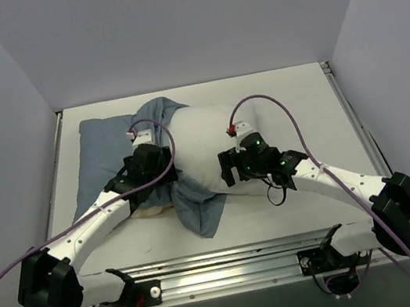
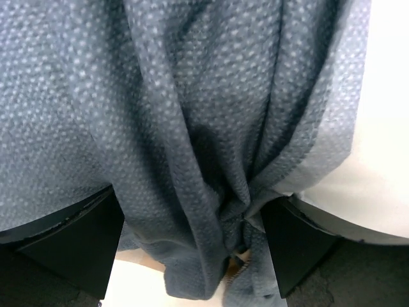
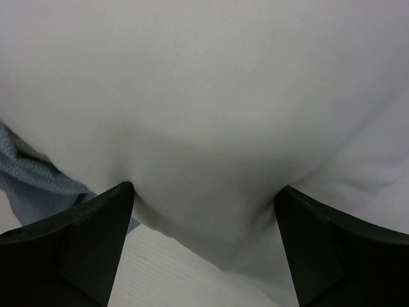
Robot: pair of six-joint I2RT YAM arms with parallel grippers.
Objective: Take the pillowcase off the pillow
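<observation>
Pillowcase (image 1: 105, 151) pull, to go well imo: R gripper (image 3: 204, 217) should clamp pillow (image 1: 209, 133) edge firmly while L gripper (image 2: 192, 236) bites a thick fold & draws it leftward. Both jaws wide now, holding nothing. Its bunched folds sit between L jaws; it lies table-left, over pillow's left end.

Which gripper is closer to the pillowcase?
Left. The left gripper straddles the bunched pillowcase, jaws open; the right gripper sits over the bare pillow, pillowcase off to its left.
</observation>
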